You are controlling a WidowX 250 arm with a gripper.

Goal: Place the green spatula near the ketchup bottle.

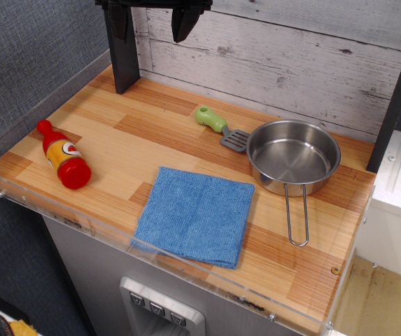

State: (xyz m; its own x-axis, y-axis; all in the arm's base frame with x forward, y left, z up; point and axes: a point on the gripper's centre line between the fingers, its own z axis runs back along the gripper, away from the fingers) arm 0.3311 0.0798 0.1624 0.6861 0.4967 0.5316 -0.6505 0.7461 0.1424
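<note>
Lying flat on the bench (116,150), the spatula (222,129) sits well below your gripper (152,24) and off to its right, handle pointing back toward the wall, grey blade touching or just beside the pan (293,155); you cannot tell which. Your gripper hangs high at the top edge with its two dark fingers apart and nothing between them. Judge the spatula as light, stiff plastic, probably smooth enough to slip, so take it across the chunky green handle, near its middle, rather than on the thin slotted blade, which sits too close to the pan rim for your fingers. Lift straight up first so the blade does not drag the pan. The bottle (63,155) lies on its side well down and to the left of your gripper, far from the spatula, with the blue cloth (194,213) lying forward of the line between them. Being round, the bottle may roll if nudged.
</note>
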